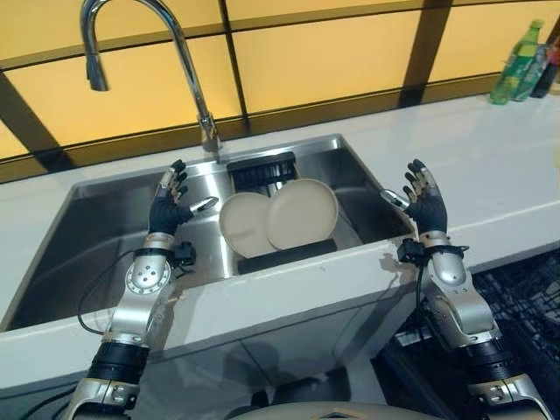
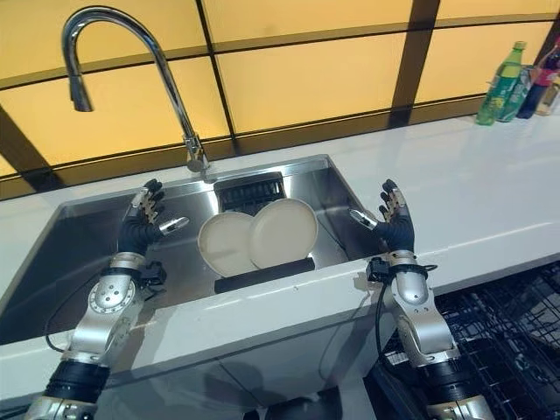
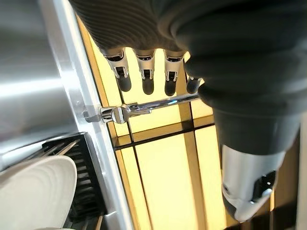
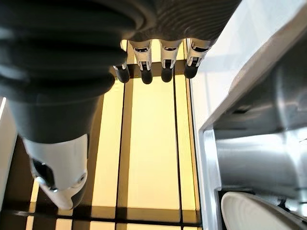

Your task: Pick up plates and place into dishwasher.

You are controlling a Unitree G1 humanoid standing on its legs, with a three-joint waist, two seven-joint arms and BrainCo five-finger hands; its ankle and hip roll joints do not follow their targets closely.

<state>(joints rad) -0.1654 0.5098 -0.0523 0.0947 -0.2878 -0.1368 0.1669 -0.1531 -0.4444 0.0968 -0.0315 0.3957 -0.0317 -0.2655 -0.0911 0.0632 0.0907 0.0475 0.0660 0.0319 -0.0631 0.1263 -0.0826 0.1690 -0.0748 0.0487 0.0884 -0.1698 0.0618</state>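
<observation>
Two cream plates stand on edge, overlapping, in a black rack [image 1: 284, 255] inside the steel sink [image 1: 96, 236]: the smaller left plate [image 1: 241, 223] and the larger right plate [image 1: 304, 213]. My left hand [image 1: 168, 208] is raised over the sink, left of the plates, fingers straight and open, holding nothing. My right hand [image 1: 426, 206] is raised at the sink's right rim, right of the plates, also open and holding nothing. A plate edge [image 3: 33, 191] shows in the left wrist view, another plate edge [image 4: 254, 213] in the right wrist view.
A tall curved faucet [image 1: 157, 61] rises behind the sink. White countertop [image 1: 499, 166] runs to the right, with a green bottle [image 1: 514, 63] at the far back right. A dark wire dishwasher rack [image 1: 525, 297] lies low at the right.
</observation>
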